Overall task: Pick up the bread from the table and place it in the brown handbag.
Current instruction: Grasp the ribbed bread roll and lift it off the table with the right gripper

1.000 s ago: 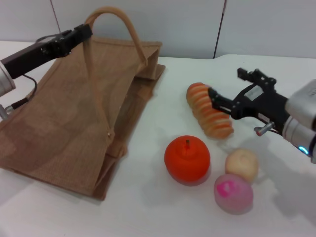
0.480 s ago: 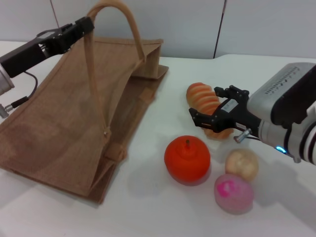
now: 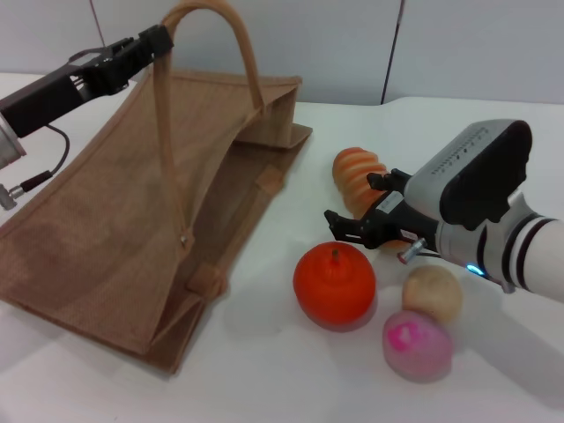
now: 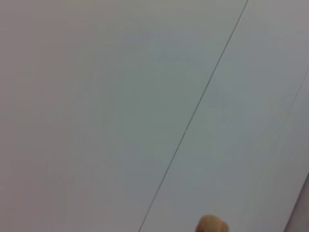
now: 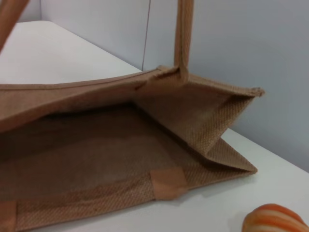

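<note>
The bread (image 3: 354, 173), a ribbed orange and cream loaf, lies on the white table (image 3: 264, 379) right of the brown handbag (image 3: 115, 220). My right gripper (image 3: 357, 204) is open and straddles the loaf's near end, hiding that end. The loaf's tip also shows in the right wrist view (image 5: 275, 220), with the handbag's open mouth (image 5: 96, 159) beyond it. My left gripper (image 3: 152, 41) is shut on one arched handle (image 3: 231, 35) and holds it up, so the mouth gapes toward the bread. The left wrist view shows only wall and a tan bit of handle (image 4: 211, 224).
An orange round fruit (image 3: 334, 284) sits just in front of the right gripper. A beige bun (image 3: 432, 293) and a pink round item (image 3: 416, 344) lie beside it, under the right arm. Bare tabletop separates the bread from the bag's mouth.
My right gripper has swung in from the right and come down over the bread's near end. The left gripper has lifted the handle a little, opening the bag's mouth wider. The bread has not moved.
</note>
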